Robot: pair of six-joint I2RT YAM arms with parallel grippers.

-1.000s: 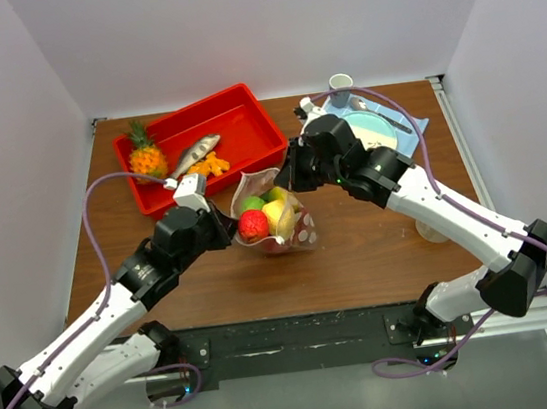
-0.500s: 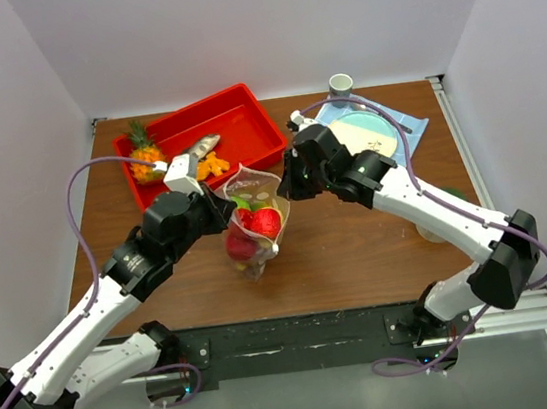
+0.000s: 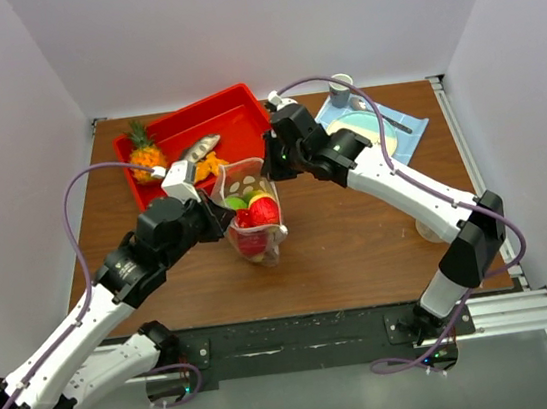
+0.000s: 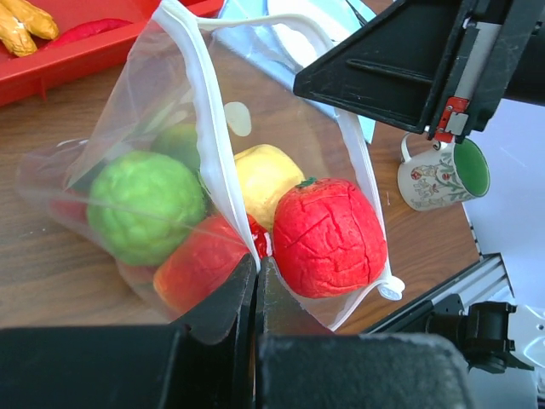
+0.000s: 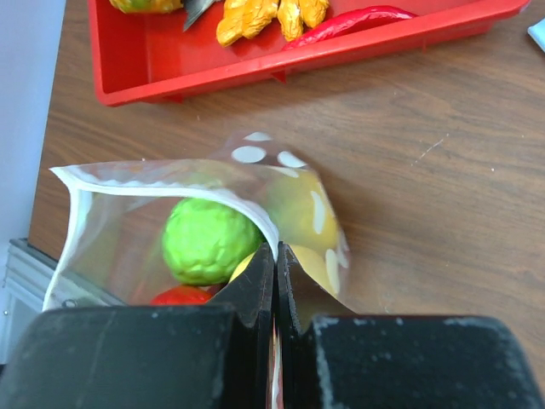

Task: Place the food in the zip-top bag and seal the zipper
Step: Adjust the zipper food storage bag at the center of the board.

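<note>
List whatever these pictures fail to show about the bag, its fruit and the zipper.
- Fruit count: in the top view the food overlaps inside the zip-top bag. In the wrist views the left gripper and right gripper cover the lowest pieces.
- The zipper: each wrist view loses it where it enters those shut jaws.
- Whether the bag's bottom rests on the table: the top view looks down on it, with fruit in the way.

red tray, pineapple, fish, mug, plate

Zip-top bag thin clear glossy plastic film; red fruit matt, crackled skin, likely plastic; bench brown wood grain; tray glossy red plastic.
</note>
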